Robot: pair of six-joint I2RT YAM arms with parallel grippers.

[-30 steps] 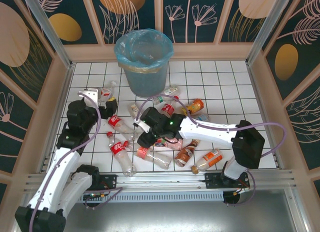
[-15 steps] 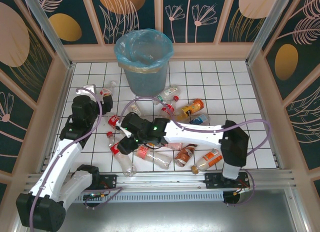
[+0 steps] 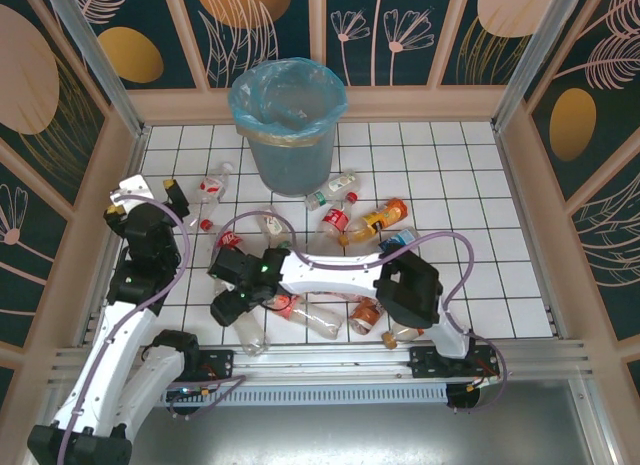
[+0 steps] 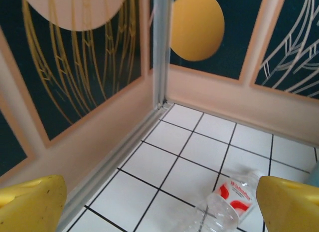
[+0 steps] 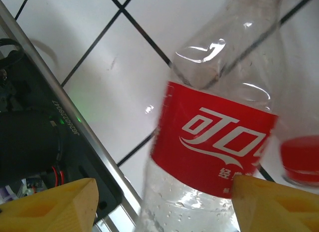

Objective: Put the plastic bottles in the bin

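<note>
A white-tiled counter (image 3: 470, 285) with black grid lines sits inside peach-framed walls (image 3: 400, 25) of dark floral panels. The bin (image 3: 290, 163) stands upright at the far edge. The plastic bottles (image 3: 335, 220) lie on their sides in front of it, pointing every which way. The right gripper (image 5: 162, 204) hangs low over a red-labelled bottle (image 5: 214, 142), its jaws apart and straddling the body. This bottle's long axis runs away from the near-edge rail (image 5: 35, 142), neck on the far side. The left gripper (image 4: 162, 202) is spread wide and holds nothing, facing the far-left corner, where another clear bottle (image 4: 232, 197) lies flat.
</note>
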